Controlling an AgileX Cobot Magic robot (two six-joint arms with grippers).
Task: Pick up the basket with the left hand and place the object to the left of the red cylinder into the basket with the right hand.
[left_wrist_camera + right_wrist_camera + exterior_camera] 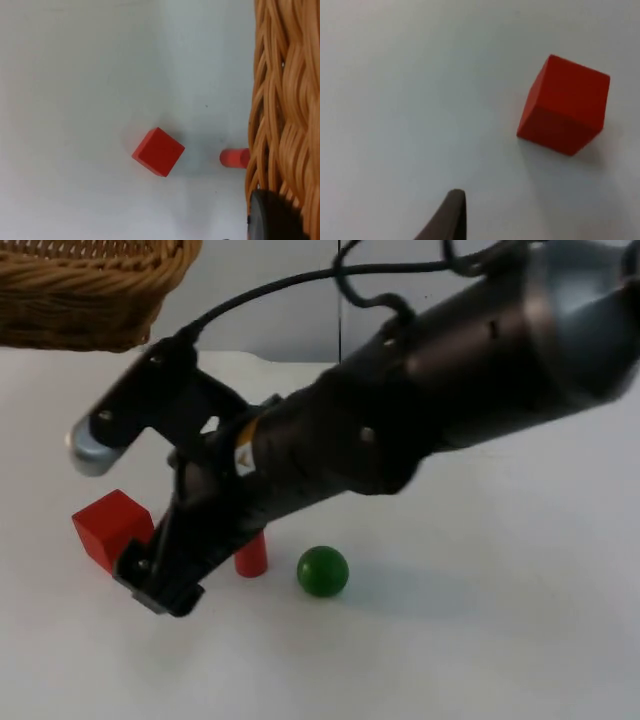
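The wicker basket (85, 285) hangs above the table's far left, and its woven wall (285, 100) runs beside a black fingertip (272, 217) of my left gripper, which is shut on the rim. The red cube (110, 525) lies left of the red cylinder (252, 555), which my right arm half hides. From the left wrist I look down on the cube (158, 151) and the cylinder (235, 158). My right gripper (158, 590) is low over the table just right of and in front of the cube, open and holding nothing. Its fingertip (451, 215) stands apart from the cube (565, 105).
A green ball (322, 571) rests right of the cylinder. My right arm (420, 390) slants across the table from the far right, above the cylinder. The white table (480, 640) spreads bare to the front and right.
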